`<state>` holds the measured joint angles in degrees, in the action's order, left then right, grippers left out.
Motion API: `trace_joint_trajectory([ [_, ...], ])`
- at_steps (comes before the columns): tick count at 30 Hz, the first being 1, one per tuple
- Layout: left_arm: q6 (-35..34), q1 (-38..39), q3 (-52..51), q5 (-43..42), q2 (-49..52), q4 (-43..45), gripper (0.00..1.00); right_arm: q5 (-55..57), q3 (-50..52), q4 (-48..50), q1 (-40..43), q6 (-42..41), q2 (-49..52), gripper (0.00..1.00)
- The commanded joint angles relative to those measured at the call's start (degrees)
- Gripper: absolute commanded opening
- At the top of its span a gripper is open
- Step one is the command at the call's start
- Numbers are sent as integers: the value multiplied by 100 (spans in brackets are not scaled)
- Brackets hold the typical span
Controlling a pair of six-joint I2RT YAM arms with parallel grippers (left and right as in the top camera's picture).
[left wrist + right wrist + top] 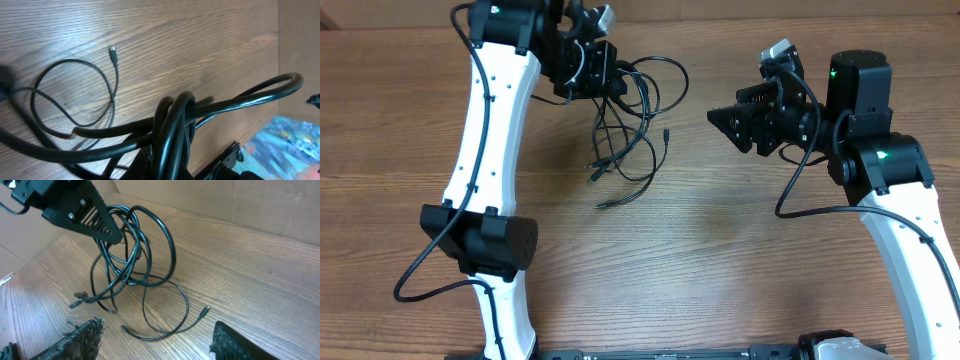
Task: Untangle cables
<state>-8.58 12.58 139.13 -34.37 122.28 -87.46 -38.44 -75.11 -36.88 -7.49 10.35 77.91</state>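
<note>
Cables (172, 130) bunched, clamped in left tool (617, 90); loose ends trail on table (720, 250); right tool (725, 132) agape, empty.

open tabletop (720, 250) between cables (632, 135) and right gripper (722, 120), left gripper (612, 88) crowding bundle's upper left

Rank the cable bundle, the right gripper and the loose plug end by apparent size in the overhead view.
1. cable bundle
2. right gripper, raised nearer the camera, so uncertain
3. loose plug end
</note>
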Motion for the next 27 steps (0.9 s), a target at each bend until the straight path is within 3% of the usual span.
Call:
trace_joint_trajectory([
  [1,157,267,85,33,-46,59,4,28,-85,33,15,48,-42,71],
  [7,173,708,85,42,-46,197,4,-330,-87,-109,4,968,-42,61],
  [15,173,1161,85,50,-46,396,4,-363,-85,-741,4,2376,-42,61],
  [22,170,1541,85,50,-46,435,4,-273,-85,-798,4,2621,-42,61],
  [27,125,1792,85,46,-46,433,4,-50,-85,-802,4,2621,-42,54],
])
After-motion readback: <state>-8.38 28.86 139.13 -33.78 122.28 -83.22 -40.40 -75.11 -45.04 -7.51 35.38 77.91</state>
